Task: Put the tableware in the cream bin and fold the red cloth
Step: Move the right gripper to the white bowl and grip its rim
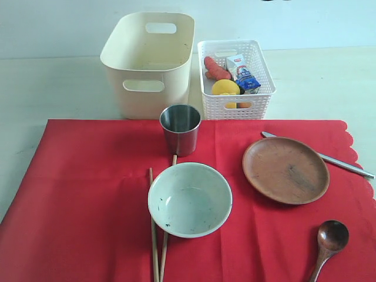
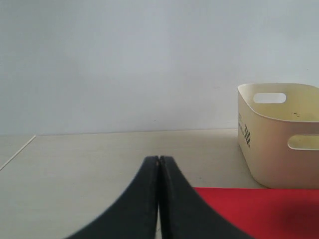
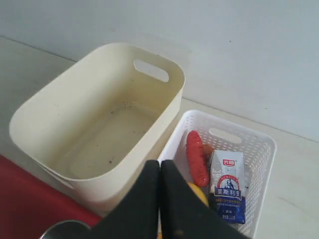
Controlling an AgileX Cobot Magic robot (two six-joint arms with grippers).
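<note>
Reach is the question here. We find the steel cup upright, mouth up, on the red cloth, just in front of the cream bin, whose floor is bare. Nearer the camera sits the bowl. The chopsticks run lengthwise from the cup's side toward the cloth's near edge, one of them passing under the bowl. The plate, knife and spoon lie on the cloth's right half.

We note the right gripper with jaws pressed together and nothing between them. It hangs above the line where the cream bin meets the white basket. The cup's rim just shows at the edge of that wrist view, on the cloth side of the bin, so the cup lies low and cloth-ward of those jaws.

The left gripper is likewise clenched and empty, high over bare table by a corner of the cloth, with the bin well off to one side and no cup in its view. Only a dark sliver of an arm shows at the top edge of the exterior view.

We judge the right arm the nearer. It would need to part its jaws, then come down onto the cup's wall.
</note>
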